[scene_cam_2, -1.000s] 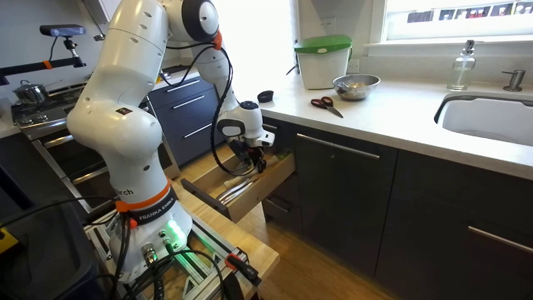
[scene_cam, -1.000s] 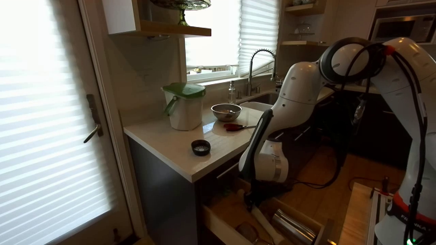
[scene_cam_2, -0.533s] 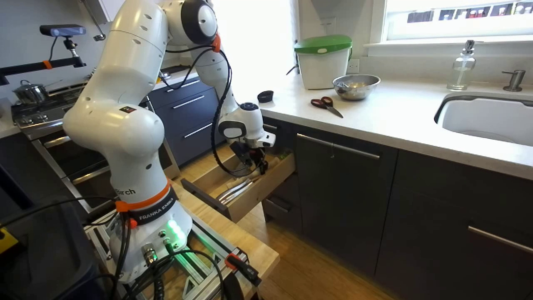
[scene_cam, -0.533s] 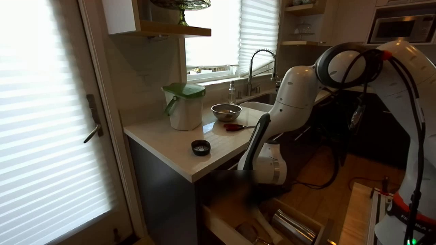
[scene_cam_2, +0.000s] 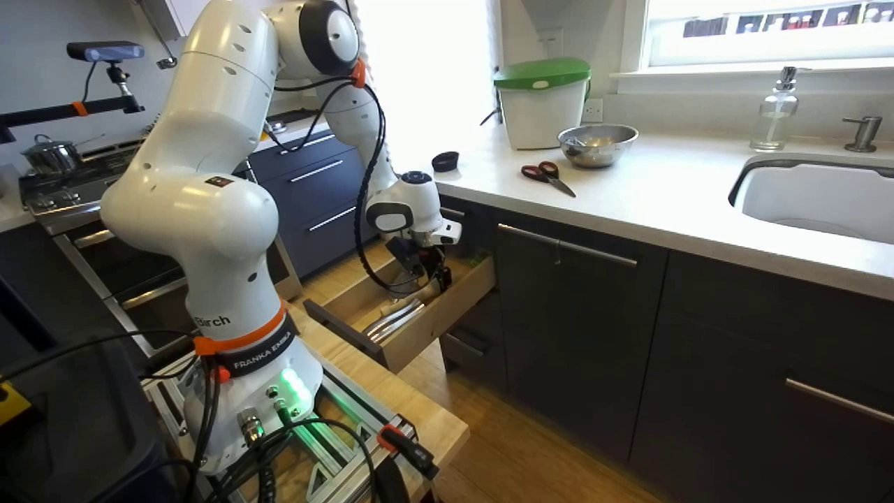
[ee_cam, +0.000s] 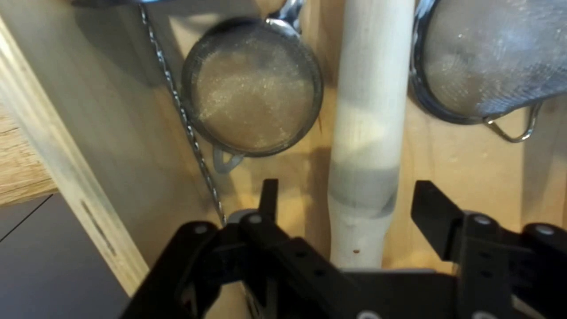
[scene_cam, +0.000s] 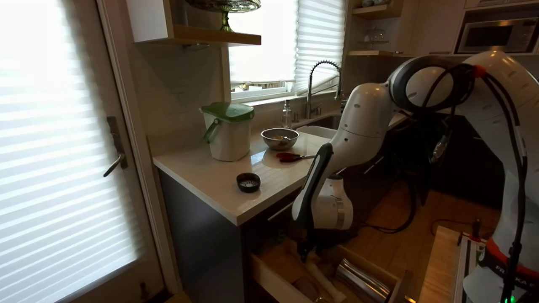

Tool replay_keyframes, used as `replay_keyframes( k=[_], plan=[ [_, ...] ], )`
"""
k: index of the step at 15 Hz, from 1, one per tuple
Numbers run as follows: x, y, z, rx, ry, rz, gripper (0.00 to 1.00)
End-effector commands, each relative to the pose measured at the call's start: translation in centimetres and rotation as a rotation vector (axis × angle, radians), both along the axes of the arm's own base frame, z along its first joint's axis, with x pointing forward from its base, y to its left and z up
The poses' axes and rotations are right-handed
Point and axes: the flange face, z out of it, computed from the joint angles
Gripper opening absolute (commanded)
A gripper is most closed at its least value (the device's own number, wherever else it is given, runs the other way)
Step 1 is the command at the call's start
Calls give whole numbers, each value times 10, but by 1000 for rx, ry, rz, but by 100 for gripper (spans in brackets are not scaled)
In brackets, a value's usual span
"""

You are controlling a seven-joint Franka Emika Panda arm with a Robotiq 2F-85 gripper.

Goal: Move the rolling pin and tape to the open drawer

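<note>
Sitting leftmost of the task's things in an exterior view, on the counter (scene_cam: 198, 166), the tape (scene_cam: 248, 183) is still to be fetched. Rightward and lower, the open drawer (scene_cam: 269, 275) is reached into by the gripper (ee_cam: 347, 197). In the wrist view, a round strainer (ee_cam: 252, 91) is followed by the rolling pin (ee_cam: 370, 133) and a mesh sieve (ee_cam: 491, 62), all within the drawer; the pin is framed by widely parted fingers (ee_cam: 436, 221), touched by neither, and nothing is held. The pin's placing is judged done; next, a straight lift clear of the drawer is called for, then a reach to the tape.
</note>
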Motion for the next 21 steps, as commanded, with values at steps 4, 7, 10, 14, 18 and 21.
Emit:
replay_keyframes(
  k=[4, 7, 10, 14, 18, 21],
  plan=[
    [-10, 3, 42, 28, -22, 98, 100],
    [-29, 5, 69, 45, -20, 202, 100],
    [-57, 3, 91, 45, 8, 291, 100],
    [-84, 9, 125, 70, 20, 393, 100],
    [-93, 23, 167, 115, 21, 456, 100],
    [-87, 33, 203, 89, -7, 424, 100]
  ],
)
